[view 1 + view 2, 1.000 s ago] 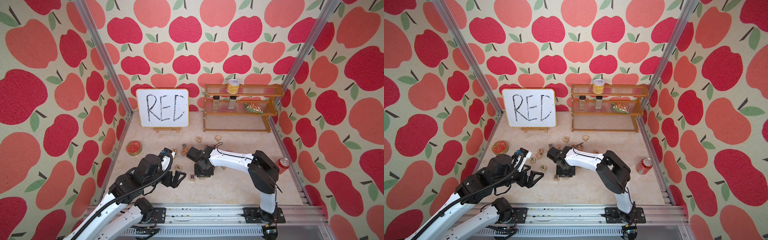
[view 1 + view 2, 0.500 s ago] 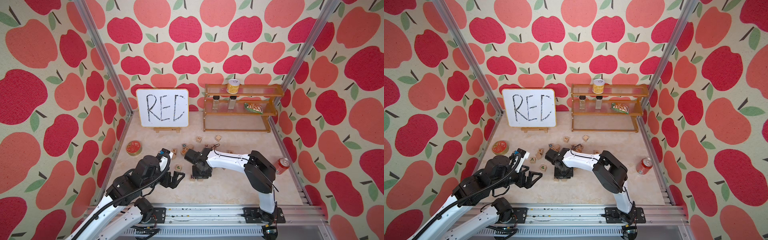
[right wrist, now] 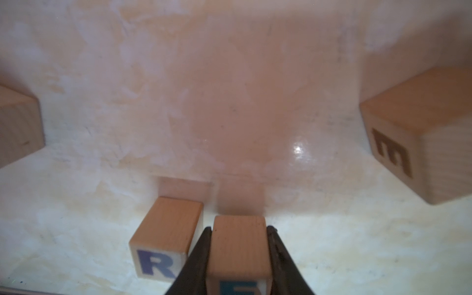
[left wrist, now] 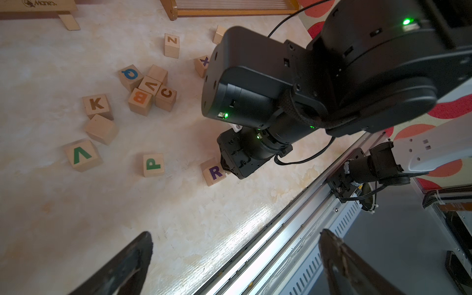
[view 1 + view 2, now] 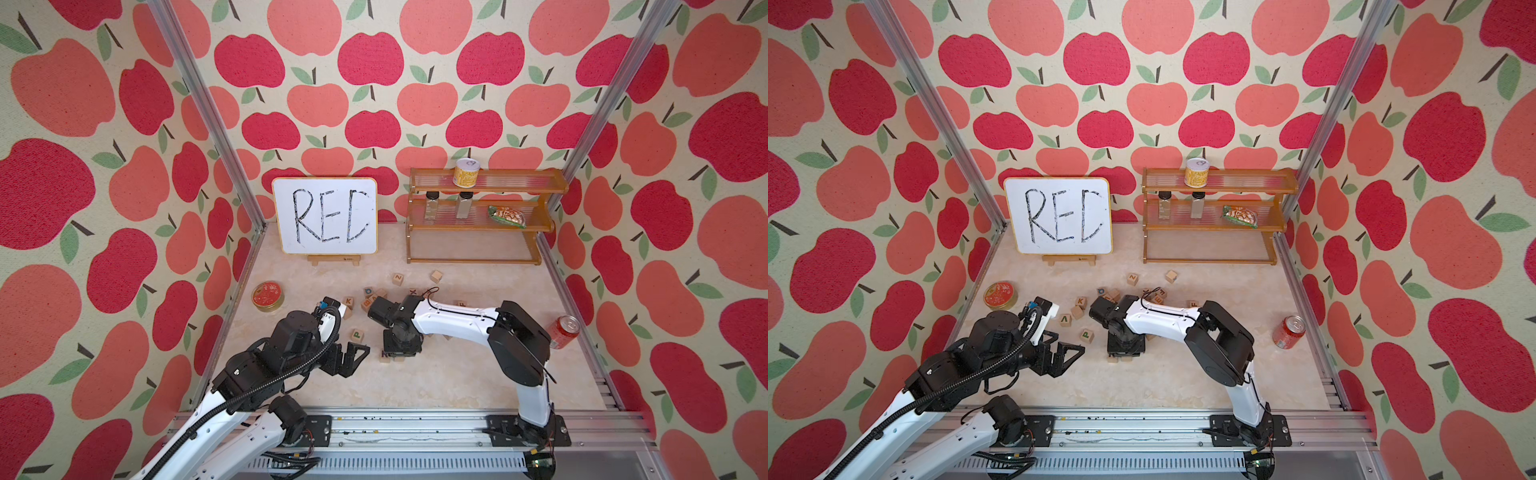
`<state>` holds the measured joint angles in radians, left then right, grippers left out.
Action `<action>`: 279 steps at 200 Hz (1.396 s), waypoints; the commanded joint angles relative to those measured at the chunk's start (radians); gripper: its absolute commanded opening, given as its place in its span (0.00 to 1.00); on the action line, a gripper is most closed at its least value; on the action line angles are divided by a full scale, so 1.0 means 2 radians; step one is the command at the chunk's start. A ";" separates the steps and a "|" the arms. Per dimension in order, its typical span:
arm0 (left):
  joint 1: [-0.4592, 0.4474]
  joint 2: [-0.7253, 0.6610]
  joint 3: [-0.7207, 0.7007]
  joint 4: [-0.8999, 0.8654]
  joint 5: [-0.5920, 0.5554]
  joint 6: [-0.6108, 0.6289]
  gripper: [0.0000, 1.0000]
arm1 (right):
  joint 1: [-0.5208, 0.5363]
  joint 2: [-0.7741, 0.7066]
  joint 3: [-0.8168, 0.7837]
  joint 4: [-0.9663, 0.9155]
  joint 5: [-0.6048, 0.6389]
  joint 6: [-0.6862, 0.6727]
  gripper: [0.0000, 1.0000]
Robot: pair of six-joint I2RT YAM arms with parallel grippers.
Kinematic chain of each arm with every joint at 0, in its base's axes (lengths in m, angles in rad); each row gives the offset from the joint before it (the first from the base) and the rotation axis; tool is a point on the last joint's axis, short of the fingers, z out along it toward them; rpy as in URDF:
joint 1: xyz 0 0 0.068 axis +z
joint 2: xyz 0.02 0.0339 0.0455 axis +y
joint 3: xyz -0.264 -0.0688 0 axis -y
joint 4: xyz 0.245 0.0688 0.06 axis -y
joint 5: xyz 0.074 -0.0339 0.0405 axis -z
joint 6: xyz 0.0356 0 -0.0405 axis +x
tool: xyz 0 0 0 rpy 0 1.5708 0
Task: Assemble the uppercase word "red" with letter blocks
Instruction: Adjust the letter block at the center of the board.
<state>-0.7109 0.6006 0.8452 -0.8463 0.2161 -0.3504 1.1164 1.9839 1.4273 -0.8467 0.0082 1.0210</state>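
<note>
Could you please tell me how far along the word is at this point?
Done: the R block lies on the table, letter up. In hand: the right end effector is shut on the E block, right beside the R. To do: release the E, then add a D, which I cannot spot; the left end effector is open and empty.

White links (image 5: 453,322), black joints (image 5: 515,345)
</note>
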 commanded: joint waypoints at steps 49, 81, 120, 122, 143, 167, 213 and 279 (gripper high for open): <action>0.003 -0.002 0.003 -0.005 -0.008 0.000 0.99 | -0.004 0.002 -0.005 -0.002 -0.010 0.002 0.42; 0.004 -0.001 0.002 -0.004 -0.005 0.002 0.99 | -0.004 -0.002 -0.005 -0.004 -0.008 0.000 0.44; 0.007 0.000 0.000 -0.001 -0.004 0.003 0.99 | -0.006 -0.011 -0.002 -0.010 -0.003 -0.003 0.42; 0.008 0.000 0.000 -0.001 -0.004 0.003 0.99 | -0.006 -0.011 -0.002 -0.010 -0.003 -0.003 0.42; 0.009 0.001 -0.001 0.001 -0.005 0.003 0.99 | -0.008 -0.014 -0.002 -0.014 0.001 -0.007 0.42; 0.010 0.003 -0.002 0.004 -0.003 0.003 0.99 | -0.013 -0.013 -0.004 -0.017 0.004 -0.008 0.38; 0.010 0.005 -0.003 0.004 0.000 0.004 0.99 | -0.017 -0.011 -0.001 -0.017 0.002 -0.006 0.32; 0.015 0.008 -0.002 0.006 0.006 0.006 0.99 | -0.022 -0.021 -0.002 -0.020 0.001 -0.005 0.39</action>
<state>-0.6895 0.6106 0.8444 -0.8413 0.2176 -0.3492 1.0828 1.9808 1.4269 -0.8474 -0.0006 1.0172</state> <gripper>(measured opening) 0.994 0.382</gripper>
